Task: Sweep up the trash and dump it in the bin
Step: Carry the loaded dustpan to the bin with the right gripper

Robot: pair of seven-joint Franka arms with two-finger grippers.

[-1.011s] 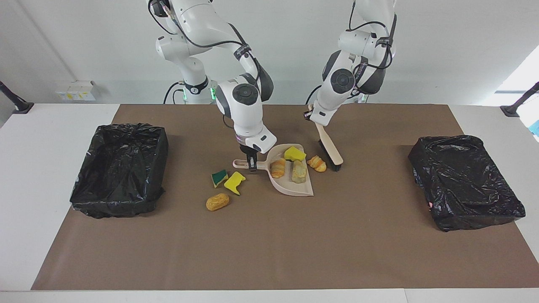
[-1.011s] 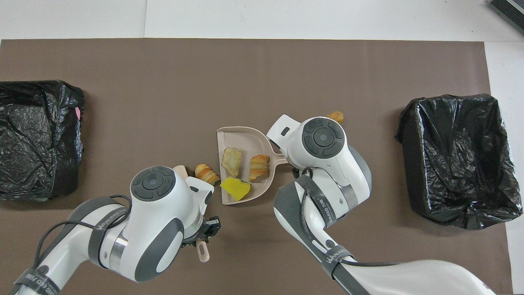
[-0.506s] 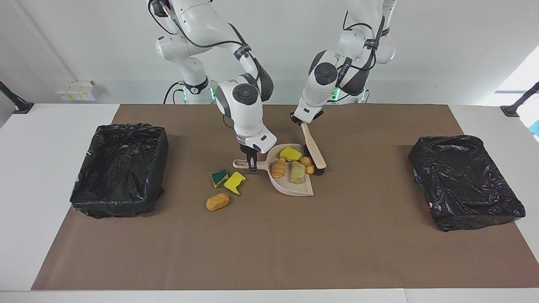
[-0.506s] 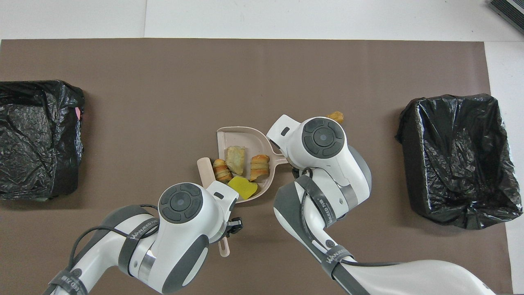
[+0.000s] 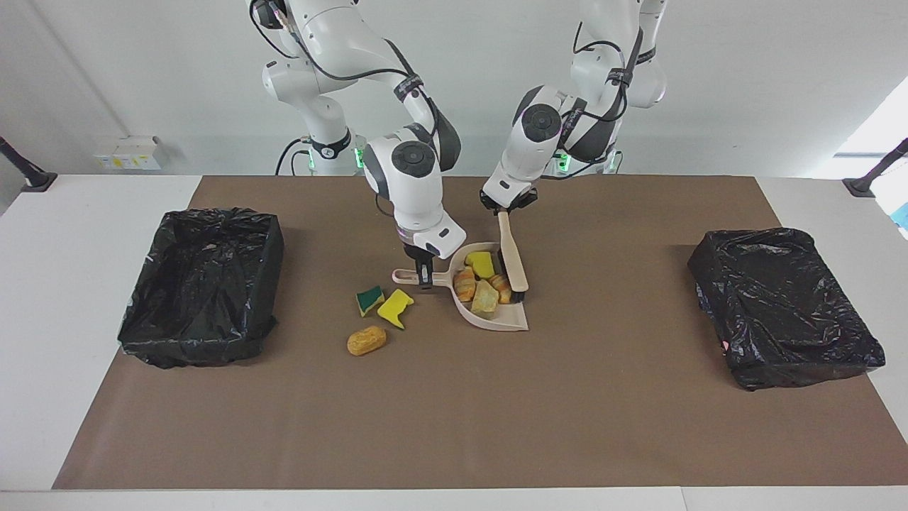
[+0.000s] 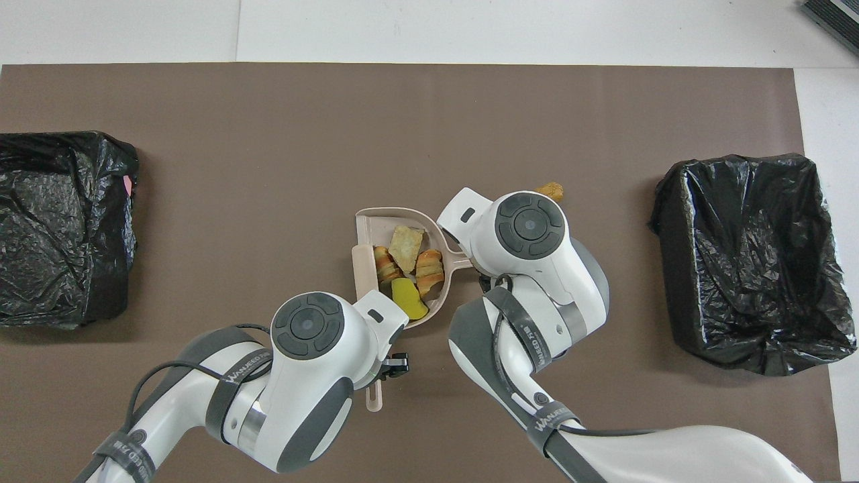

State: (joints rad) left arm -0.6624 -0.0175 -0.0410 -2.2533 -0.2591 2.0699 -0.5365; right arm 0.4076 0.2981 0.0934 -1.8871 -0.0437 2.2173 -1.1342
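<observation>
Since a second ago my left jaws [image 5: 505,208], clamped on the brush [image 5: 513,261], have swept the ridged croissant lump [image 5: 501,287] into the smooth beige dustpan [image 5: 496,321]. It joins a yellow sponge [image 5: 484,264], another croissant [image 5: 464,284] and a pale chunk [image 5: 485,298]. My right jaws [image 5: 425,278] grip the dustpan's handle. Three scraps [image 5: 386,309] lie on the bench toward the right arm's crinkled black-lined bin [image 5: 202,284].

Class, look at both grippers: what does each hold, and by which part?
The left gripper holds the brush by its handle; the right gripper holds the dustpan by its handle.
</observation>
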